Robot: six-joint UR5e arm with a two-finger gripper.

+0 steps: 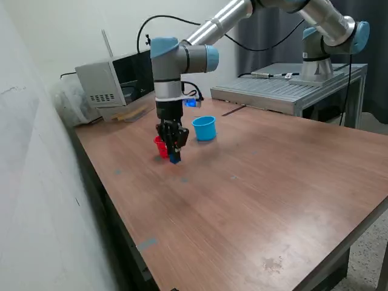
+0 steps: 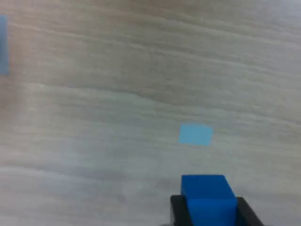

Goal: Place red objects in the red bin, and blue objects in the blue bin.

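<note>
blue cubes: 1 (image 2: 207,195) | red cups: 1 (image 1: 159,145) | light blue cups: 1 (image 1: 204,128)

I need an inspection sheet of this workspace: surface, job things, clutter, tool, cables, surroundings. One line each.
Surface: brown wood-grain table with small pale blue tape marks.
Job things: blue cube between the tool's fingers; blue cup upright; red cup partly hidden behind the tool. No other cubes seen.
Clutter: nothing seen on the central table.
Tool: shut on the blue cube, low over the table beside the red cup.
Cables: black cable looping along the arm.
Surroundings: grey box at the table's far corner, metal bench behind, white wall at the exterior view's left.
</note>
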